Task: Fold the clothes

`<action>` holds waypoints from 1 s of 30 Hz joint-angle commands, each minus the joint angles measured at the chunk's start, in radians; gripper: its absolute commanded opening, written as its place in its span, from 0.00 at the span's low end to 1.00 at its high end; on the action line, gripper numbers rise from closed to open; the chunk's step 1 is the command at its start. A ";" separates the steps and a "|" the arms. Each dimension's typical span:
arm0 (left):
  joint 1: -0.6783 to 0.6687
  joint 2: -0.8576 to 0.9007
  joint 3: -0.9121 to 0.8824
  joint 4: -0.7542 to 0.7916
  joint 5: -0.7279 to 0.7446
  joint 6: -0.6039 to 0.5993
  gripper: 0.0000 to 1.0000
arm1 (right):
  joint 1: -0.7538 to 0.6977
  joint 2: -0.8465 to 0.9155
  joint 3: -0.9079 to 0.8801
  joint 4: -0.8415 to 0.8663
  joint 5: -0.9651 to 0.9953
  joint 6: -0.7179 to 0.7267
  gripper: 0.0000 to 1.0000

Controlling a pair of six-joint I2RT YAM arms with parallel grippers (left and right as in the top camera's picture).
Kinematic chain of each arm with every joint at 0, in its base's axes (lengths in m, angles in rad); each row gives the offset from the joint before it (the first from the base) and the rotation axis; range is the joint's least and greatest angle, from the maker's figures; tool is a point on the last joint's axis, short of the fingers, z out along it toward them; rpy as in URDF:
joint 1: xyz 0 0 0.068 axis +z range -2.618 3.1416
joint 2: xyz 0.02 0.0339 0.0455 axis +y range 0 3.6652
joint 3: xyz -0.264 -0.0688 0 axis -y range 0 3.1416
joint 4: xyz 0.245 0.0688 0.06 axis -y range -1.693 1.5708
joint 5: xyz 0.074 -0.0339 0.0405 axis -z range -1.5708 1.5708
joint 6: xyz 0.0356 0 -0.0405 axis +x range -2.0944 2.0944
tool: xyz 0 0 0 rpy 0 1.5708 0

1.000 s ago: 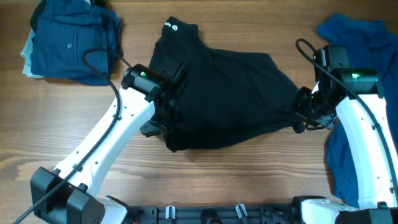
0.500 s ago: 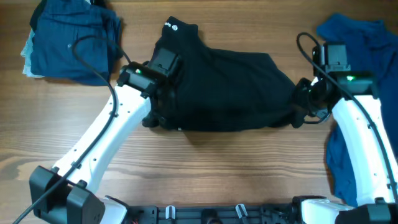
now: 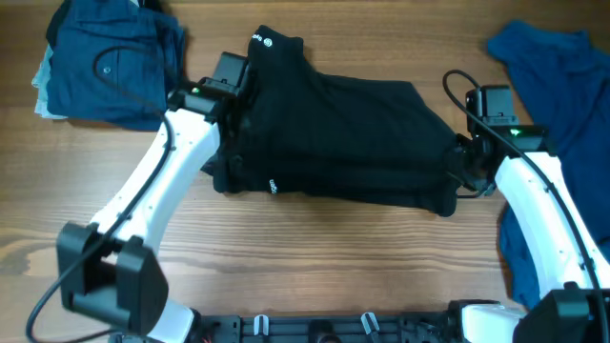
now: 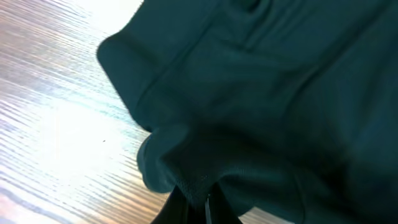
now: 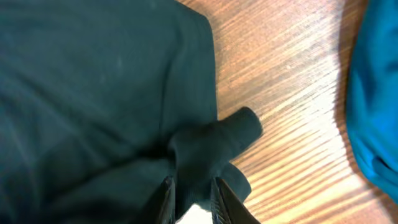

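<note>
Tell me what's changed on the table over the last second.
The left arm and right arm carried the near edge of the black garment away from the robot's base, folding it over the rest. It is now a narrower band, with a small white label showing at its near left. Only the left jaws still pinch fabric. The navy pile and blue garment stayed put.

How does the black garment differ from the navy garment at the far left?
The black garment is black with a small white logo; the navy garment is dark blue with a small button. The black garment lies spread wide across the middle; the navy garment sits compact in the corner. The black garment covers more of the table than the navy garment. Both lie on the wooden table.
</note>
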 commanded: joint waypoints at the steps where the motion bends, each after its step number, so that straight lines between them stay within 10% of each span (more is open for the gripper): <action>1: 0.006 0.051 -0.007 0.021 -0.024 0.012 0.04 | -0.005 0.032 -0.007 0.021 0.031 0.013 0.20; 7: 0.006 0.056 -0.007 0.130 -0.024 0.013 0.06 | -0.004 0.082 -0.007 0.109 0.031 0.011 0.15; 10: 0.006 0.056 -0.007 0.189 -0.024 0.027 0.59 | -0.004 0.090 -0.007 0.134 0.031 0.010 0.30; 15: 0.013 0.049 0.003 0.223 -0.024 0.114 0.95 | -0.004 0.088 -0.003 0.134 -0.011 -0.058 0.44; 23: 0.020 -0.058 0.033 -0.064 0.201 0.001 1.00 | -0.004 0.080 0.004 0.114 -0.168 -0.128 0.58; 30: 0.019 -0.042 -0.128 0.072 0.375 -0.045 0.95 | -0.004 0.080 0.004 0.104 -0.214 -0.167 0.58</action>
